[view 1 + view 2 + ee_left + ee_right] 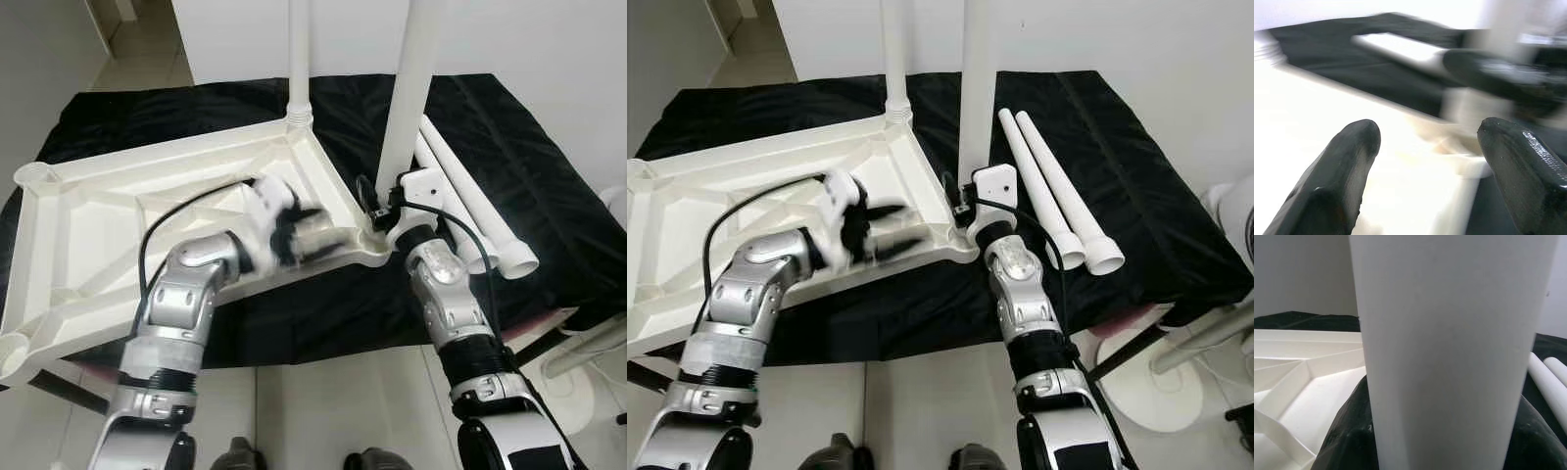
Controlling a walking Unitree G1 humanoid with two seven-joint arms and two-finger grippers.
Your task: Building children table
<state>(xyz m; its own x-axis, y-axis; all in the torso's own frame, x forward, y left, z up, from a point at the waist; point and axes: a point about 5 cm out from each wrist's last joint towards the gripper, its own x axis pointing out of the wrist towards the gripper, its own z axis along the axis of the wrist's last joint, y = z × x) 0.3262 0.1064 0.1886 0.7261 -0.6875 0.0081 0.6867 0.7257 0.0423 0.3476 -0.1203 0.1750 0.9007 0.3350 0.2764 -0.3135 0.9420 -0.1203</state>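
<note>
Right wrist view shows our right gripper (1442, 431) clasped around the near leg (1449, 347), one black finger on each side of the white tube. In the head views this leg (972, 88) stands upright in the corner socket of the inverted tabletop (108, 215), at about 3 o'clock on the panel. A second fitted leg (299, 59) stands at the far corner, about 1 o'clock. Two loose legs (1058, 191) lie side by side on the black cloth (529, 147), at 3 o'clock from the gripped leg and apart from it.

Our left gripper (318, 240) hovers over the tabletop's near edge, just beside the socket. Its fingers (1337, 181) are spread and hold nothing. The picture of it is blurred.

Hazards we judge from this position:

1. The tabletop overhangs the cloth at its 7 o'clock corner. Downward force on the gripped leg may tip or slide the panel.
2. If the leg is not square to the socket, pressing or twisting may jam it.
3. The left gripper is close to the socket. It may knock the right wrist or its cable (367, 201).
4. A jolt to the panel may disturb the 1 o'clock leg.
</note>
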